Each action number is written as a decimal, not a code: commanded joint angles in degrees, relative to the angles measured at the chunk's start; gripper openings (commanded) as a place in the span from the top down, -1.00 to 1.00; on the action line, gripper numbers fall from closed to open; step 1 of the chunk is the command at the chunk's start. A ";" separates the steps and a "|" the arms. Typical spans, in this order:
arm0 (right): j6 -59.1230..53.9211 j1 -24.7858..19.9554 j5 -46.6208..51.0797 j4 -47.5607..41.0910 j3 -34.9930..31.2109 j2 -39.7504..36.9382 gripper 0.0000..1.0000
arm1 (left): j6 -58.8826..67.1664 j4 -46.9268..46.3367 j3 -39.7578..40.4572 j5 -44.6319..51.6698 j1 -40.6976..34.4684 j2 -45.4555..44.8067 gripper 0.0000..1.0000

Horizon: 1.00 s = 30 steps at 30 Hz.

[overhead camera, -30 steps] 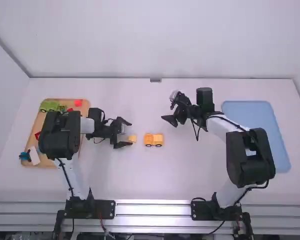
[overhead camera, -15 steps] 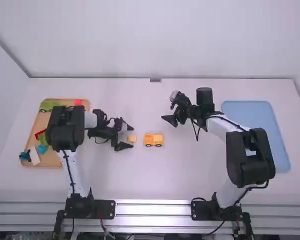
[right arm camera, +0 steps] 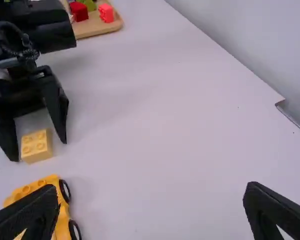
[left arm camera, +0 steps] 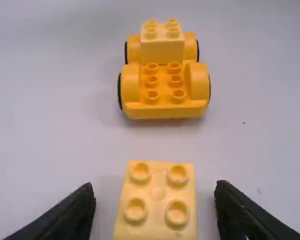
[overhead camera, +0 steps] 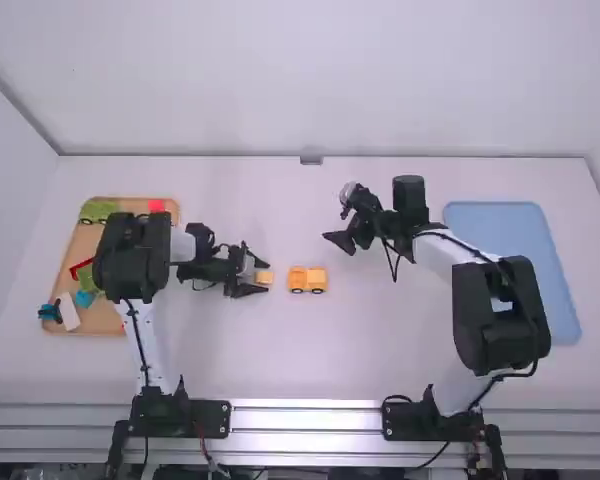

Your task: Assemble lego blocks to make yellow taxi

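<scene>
In the high view my left gripper (overhead camera: pixel 260 277) is low over the table, its fingers on either side of a small yellow block (overhead camera: pixel 265 278). The left wrist view has that four-stud block (left arm camera: pixel 157 205) between the open fingers of my left gripper (left arm camera: pixel 154 194), with a gap on each side. Just right of it stands the orange-yellow wheeled base (overhead camera: pixel 307 280), which carries a paler yellow brick (left arm camera: pixel 162 50) on one end. Farther up the table, my right gripper (overhead camera: pixel 338 215) is open and holds nothing; in the right wrist view my right gripper (right arm camera: pixel 151 192) has its fingers wide apart.
At the left, partly beneath the left arm, lies a wooden tray (overhead camera: pixel 100 318) with green, red, blue and white pieces. A blue tray (overhead camera: pixel 510 265) lies at the far right, beside the right arm. The back wall rises behind the table's far edge.
My left gripper has shifted slightly to the right around the small block, and its fingers stand closer together than a second ago. The right arm has kept still.
</scene>
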 commanded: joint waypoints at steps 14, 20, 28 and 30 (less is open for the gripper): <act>0.28 0.04 -0.57 -0.04 -0.57 -0.46 -0.97 | 1.25 -13.62 6.56 -12.09 -0.07 0.85 -0.07; 0.24 0.04 -0.57 -0.04 -0.59 -0.46 -0.97 | 1.27 -11.04 4.63 -11.93 -0.04 0.85 0.17; 0.24 0.04 -0.55 0.17 -0.57 -0.46 -0.97 | 1.20 -11.19 4.50 -10.60 -0.07 0.63 0.67; 0.28 0.04 -0.57 0.15 -0.57 -0.46 -0.97 | 1.36 -12.09 4.48 -9.88 -0.07 0.20 0.67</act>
